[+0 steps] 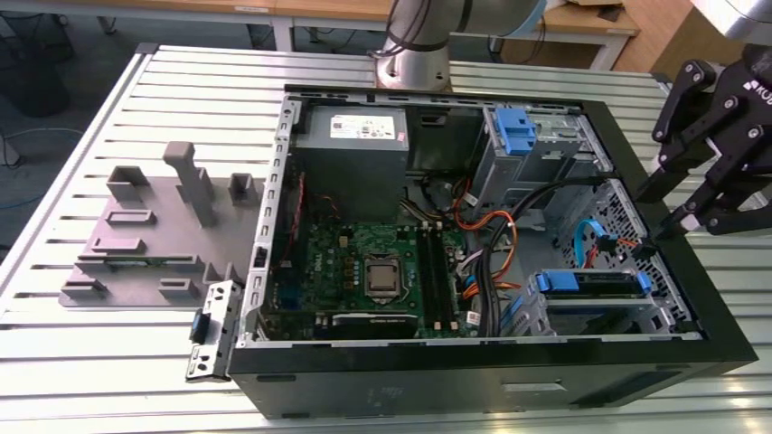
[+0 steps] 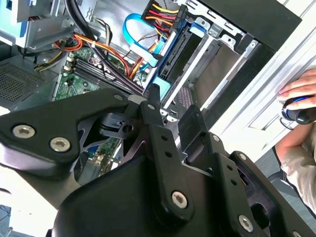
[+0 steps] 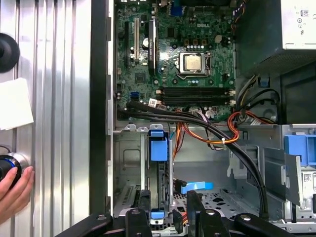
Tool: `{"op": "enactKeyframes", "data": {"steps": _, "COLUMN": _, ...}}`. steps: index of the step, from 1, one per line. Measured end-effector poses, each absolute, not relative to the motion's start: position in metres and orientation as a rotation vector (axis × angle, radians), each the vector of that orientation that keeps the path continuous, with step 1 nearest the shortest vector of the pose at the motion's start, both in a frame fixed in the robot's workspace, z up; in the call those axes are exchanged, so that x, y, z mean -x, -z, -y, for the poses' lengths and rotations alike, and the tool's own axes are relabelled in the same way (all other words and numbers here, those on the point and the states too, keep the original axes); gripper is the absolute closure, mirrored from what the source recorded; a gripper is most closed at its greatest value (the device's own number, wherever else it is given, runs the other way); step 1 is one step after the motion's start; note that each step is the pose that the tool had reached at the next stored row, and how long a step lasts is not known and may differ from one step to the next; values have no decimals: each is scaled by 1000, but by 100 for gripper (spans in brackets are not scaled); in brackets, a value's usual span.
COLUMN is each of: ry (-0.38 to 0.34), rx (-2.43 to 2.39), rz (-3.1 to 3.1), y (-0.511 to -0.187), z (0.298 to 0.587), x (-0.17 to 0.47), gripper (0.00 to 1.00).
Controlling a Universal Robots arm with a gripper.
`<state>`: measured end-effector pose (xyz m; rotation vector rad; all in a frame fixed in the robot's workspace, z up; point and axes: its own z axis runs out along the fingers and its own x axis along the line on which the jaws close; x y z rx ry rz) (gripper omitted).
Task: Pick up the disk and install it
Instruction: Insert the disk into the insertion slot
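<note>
End effector (image 1: 675, 221), at the exterior view's right edge, hangs spread and empty over the case (image 1: 675, 298). The disk (image 1: 588, 282) sits in the lower-right bay; a clean job means checking it is fully seated.

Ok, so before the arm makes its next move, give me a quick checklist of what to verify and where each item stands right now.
1. Disk in the drive bay: ok, it stands on edge inside the bay.
2. Disk fully seated: cannot tell.
3. Gripper free: ok, its fingers are apart in the air over the case's rim and hold nothing.
4. Black cable and orange wires clear of the disk: ok, they run beside the bay, not across the disk.
5. Person's hand out of the case: ok, it rests on the table beside the case.
</note>
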<state>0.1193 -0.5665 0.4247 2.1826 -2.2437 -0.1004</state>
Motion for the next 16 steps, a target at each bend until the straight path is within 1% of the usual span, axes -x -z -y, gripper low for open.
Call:
{"op": "enactKeyframes", "data": {"steps": 11, "ry": 101, "rx": -2183, "rz": 2244, "y": -408, "z": 567, "x": -119, "gripper": 58}}
{"op": "enactKeyframes", "data": {"steps": 16, "ry": 101, "rx": -2183, "rz": 2244, "y": -406, "z": 566, "x": -119, "gripper": 58}}
